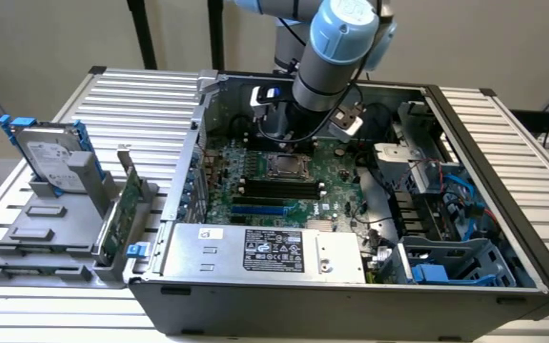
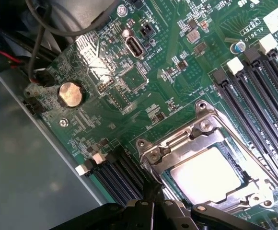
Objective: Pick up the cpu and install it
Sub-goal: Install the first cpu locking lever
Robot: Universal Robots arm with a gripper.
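Note:
The cpu, a flat square chip with a dull silver top, lies in the motherboard socket, framed by the socket's metal load plate. In the exterior view the same socket sits on the green motherboard inside the open computer case, directly under the arm's wrist. My gripper is shut, its black fingertips together at the corner of the socket frame beside the cpu. Nothing is held between them.
Black memory slots run beside the socket. A silver power supply with a black label fills the case's near side. Cables and a blue drive cage crowd the exterior view's right. A hard drive with a blue bracket stands on a grey holder outside.

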